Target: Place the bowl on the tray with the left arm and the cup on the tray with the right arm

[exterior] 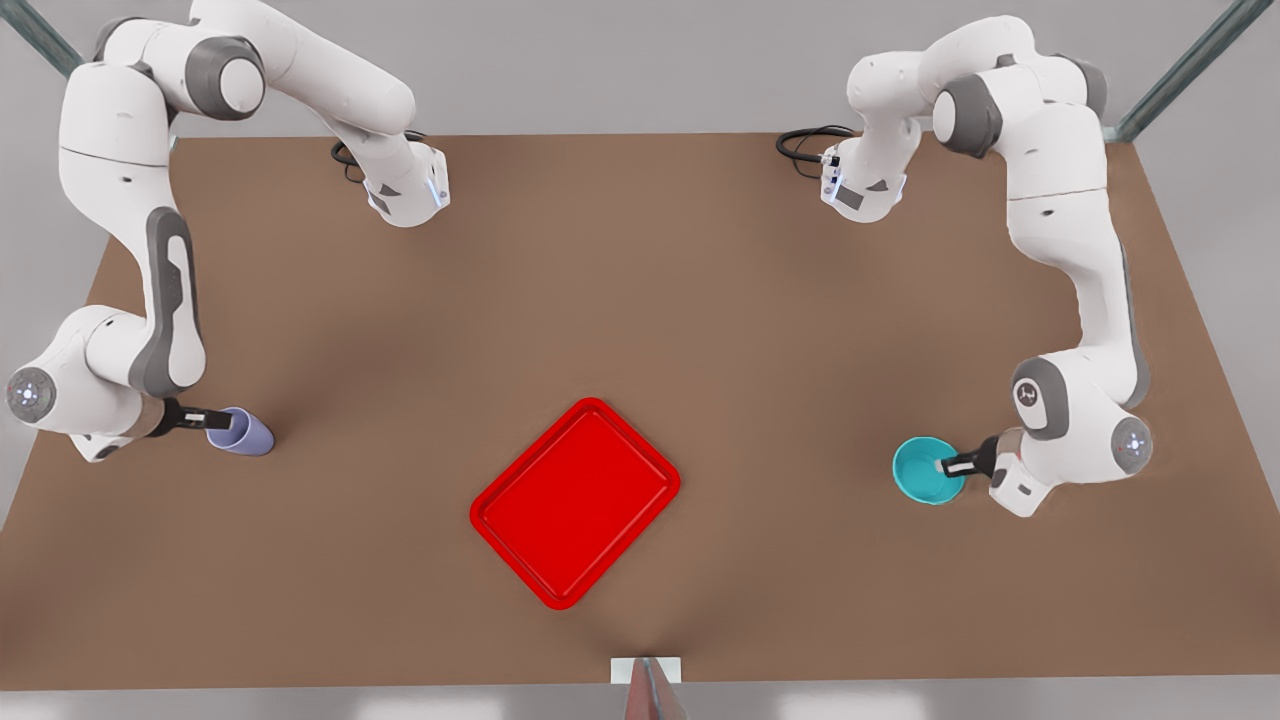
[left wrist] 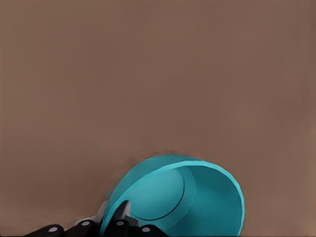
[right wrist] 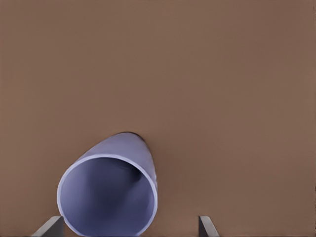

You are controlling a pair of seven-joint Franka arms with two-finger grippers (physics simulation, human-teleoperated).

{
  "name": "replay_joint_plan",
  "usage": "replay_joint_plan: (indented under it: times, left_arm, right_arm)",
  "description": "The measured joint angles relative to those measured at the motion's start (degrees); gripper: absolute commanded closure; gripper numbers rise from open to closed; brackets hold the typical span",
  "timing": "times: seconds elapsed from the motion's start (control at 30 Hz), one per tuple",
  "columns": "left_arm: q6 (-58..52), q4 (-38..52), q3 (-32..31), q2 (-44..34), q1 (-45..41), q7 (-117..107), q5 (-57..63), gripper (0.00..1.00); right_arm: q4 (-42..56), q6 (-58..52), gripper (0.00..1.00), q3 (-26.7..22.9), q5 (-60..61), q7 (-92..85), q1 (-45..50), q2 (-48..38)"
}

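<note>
The bowl stands on the brown table near the edge at the front view's right, and the left gripper has its jaws closed on the bowl's rim, one finger inside and the other outside the wall. The cup is near the opposite edge of the table, standing upright at the right gripper, whose jaws are open, with the cup's rim at them. The red tray lies between them, well apart from both, close to the middle of the table's near edge.
</note>
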Motion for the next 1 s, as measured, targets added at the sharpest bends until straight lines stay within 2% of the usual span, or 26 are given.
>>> replay_joint_plan:
  times: [0.13, 0.3, 0.4, 0.47, 0.57, 0.7, 0.87, 0.9, 0.93, 1.0]
  left_arm:
    - [4.72, 1.86, -0.01, 0.66, -16.97, -30.66, -1.98, 0.79]
    - [11.15, 7.47, -0.48, 3.98, -27.13, -55.72, -5.88, 0.79]
    - [15.80, 13.41, -3.20, 8.98, -28.49, -63.93, -8.97, 0.79]
    - [23.85, 13.46, -6.39, 11.22, -28.70, -70.22, -10.26, 0.79]
    - [28.11, 13.46, -10.03, 13.34, -28.83, -70.37, -11.32, 0.79]
    - [31.26, 13.45, -10.43, 16.22, -32.68, -69.70, -11.66, 0.79]
    - [32.80, 13.45, -10.43, 17.67, -32.90, -69.56, -11.63, 0.79]
    - [33.37, 13.45, -10.43, 18.21, -32.98, -69.68, -11.44, 0.73]
    - [33.59, 13.46, -10.44, 18.27, -32.90, -69.62, -11.43, 0.01]
    - [33.93, 13.46, -10.44, 18.28, -32.89, -69.75, -11.43, 0.00]
  right_arm:
    - [0.33, 0.00, 0.00, 0.07, 0.25, 0.25, 0.47, 0.02]
    - [1.05, -0.19, 0.00, 0.17, 0.33, 0.80, 0.72, 0.17]
    - [1.29, 0.26, 0.00, 0.18, 0.51, 1.23, 0.70, 1.07]
    - [1.75, 1.11, 0.00, 0.18, 1.15, 1.40, 0.97, 2.25]
    - [1.85, 1.14, 0.00, 0.19, 1.23, 1.40, 0.94, 2.30]
    - [2.08, 1.15, 0.00, 0.26, 1.32, 1.48, 0.88, 2.30]
    - [2.55, 0.97, 0.00, 0.26, 1.23, 1.03, 0.66, 2.30]
    - [2.55, 0.97, 0.00, 0.26, 1.23, 1.09, 0.70, 2.30]
    - [2.55, 0.97, 0.00, 0.26, 1.23, 1.05, 0.70, 2.30]
    - [2.55, 0.97, 0.00, 0.26, 1.23, 1.13, 0.79, 2.30]
